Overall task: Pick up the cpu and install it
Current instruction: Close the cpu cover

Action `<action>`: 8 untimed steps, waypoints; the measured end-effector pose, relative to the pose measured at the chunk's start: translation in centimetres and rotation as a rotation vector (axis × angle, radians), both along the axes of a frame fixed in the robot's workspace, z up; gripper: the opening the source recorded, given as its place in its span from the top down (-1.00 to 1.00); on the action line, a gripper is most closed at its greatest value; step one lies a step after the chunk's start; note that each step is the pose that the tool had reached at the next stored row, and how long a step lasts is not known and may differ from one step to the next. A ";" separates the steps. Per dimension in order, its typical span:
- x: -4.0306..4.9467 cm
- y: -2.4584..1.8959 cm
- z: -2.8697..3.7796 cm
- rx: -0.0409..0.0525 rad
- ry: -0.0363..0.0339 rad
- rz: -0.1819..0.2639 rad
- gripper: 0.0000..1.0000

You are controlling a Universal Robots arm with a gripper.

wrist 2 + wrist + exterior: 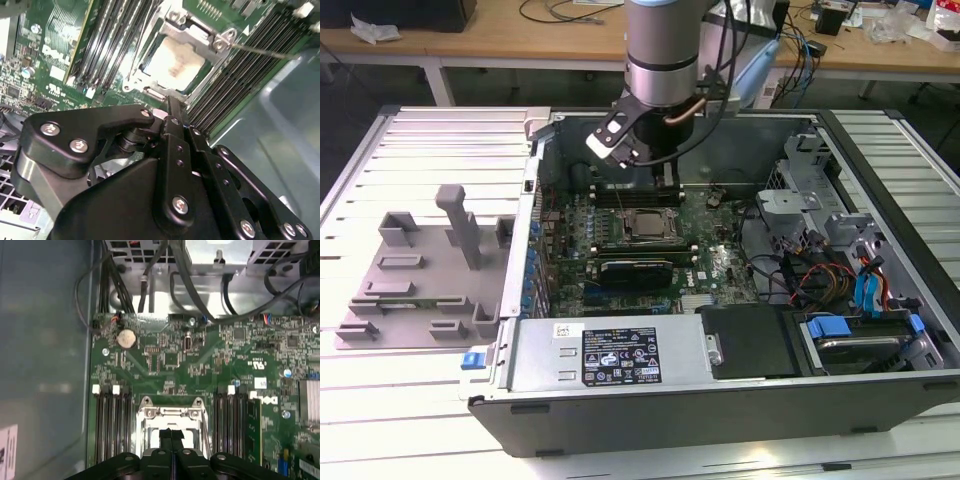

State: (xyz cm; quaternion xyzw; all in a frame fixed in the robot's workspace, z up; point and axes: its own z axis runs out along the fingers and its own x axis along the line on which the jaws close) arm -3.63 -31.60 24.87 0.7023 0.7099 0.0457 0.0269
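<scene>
Gripper (172,104) jaws are pressed together, empty; the cpu (649,226) lies flat in the socket frame (220,40) on the motherboard (720,262), at the middle of the exterior view, just under the arm; in the second wrist view it sits straight ahead of the fingertips, just past them; being square, it offers no long axis; contact I cannot tell.

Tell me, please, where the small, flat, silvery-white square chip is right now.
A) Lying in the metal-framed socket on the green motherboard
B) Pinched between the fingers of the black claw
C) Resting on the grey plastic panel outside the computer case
A: in the second wrist view the silvery-white square cpu lies flat inside the metal socket frame on the green motherboard.
</scene>
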 end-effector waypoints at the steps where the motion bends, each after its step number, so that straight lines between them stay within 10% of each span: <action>1: -0.52 0.01 0.00 0.0000 -0.0033 0.000 0.79; 8: -2.60 0.04 0.00 0.0000 -0.0148 0.000 0.79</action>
